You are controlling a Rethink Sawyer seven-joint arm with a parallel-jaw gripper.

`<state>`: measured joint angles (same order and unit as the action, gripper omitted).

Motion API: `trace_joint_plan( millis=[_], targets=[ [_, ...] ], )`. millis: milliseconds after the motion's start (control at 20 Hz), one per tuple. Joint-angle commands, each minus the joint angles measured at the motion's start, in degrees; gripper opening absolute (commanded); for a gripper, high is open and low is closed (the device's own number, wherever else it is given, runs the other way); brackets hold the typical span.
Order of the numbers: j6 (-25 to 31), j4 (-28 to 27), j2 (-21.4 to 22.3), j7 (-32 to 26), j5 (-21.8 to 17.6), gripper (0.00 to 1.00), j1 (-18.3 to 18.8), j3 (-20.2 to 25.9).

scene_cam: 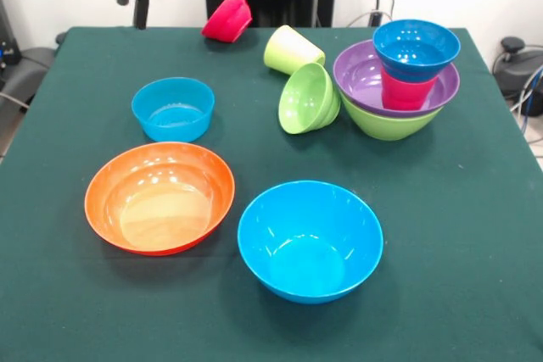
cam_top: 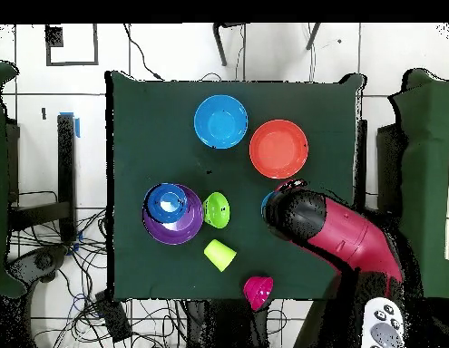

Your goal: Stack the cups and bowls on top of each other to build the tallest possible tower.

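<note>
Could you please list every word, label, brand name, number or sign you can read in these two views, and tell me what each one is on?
None: no readable text in either view.
The bowls, the cups and the tower are plain coloured plastic with no print.
The green table cloth is unmarked.
The arm shows no legible lettering.
The white device with buttons beside the base: any markings are too small to read.

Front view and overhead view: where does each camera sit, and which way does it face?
Front view: across the table from the robot, facing it; only the gripper shows, top left.
Overhead view: above the table, looking straight down; the red arm enters from bottom right.
Shared: both show the tower and the orange bowl, turned half round.
</note>
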<state>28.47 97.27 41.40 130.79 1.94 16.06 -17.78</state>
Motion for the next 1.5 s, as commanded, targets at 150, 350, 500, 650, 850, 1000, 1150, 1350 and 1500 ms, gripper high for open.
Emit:
trace_joint_plan(
  millis=[150, 350, 500, 650, 850, 1000, 1150, 1350, 1500],
  targets=[
    [2.23, 8.15, 4.78, -24.02, -12.10, 1.00, 11.12, 14.82],
    [-1.73, 18.35, 8.93, -19.90, -13.84, 1.00, 13.42, 17.50],
    [-3.53, 23.14, 11.02, -17.72, -14.96, 1.00, 14.88, 19.34],
    [-4.69, 28.93, 13.82, -17.78, -15.62, 1.00, 17.22, 21.75],
    [-5.22, 33.41, 14.65, -19.97, -16.70, 1.00, 22.53, 27.40],
    [-6.60, 35.76, 13.83, -19.63, -18.52, 1.00, 25.35, 30.52],
    [-8.56, 36.15, 11.89, -18.05, -21.99, 1.00, 26.51, 31.74],
    [-11.10, 35.27, 9.18, -15.48, -27.09, 1.00, 26.76, 31.94],
    [-13.40, 34.94, 7.20, -12.86, -30.98, 1.00, 26.51, 31.18]
  ],
)
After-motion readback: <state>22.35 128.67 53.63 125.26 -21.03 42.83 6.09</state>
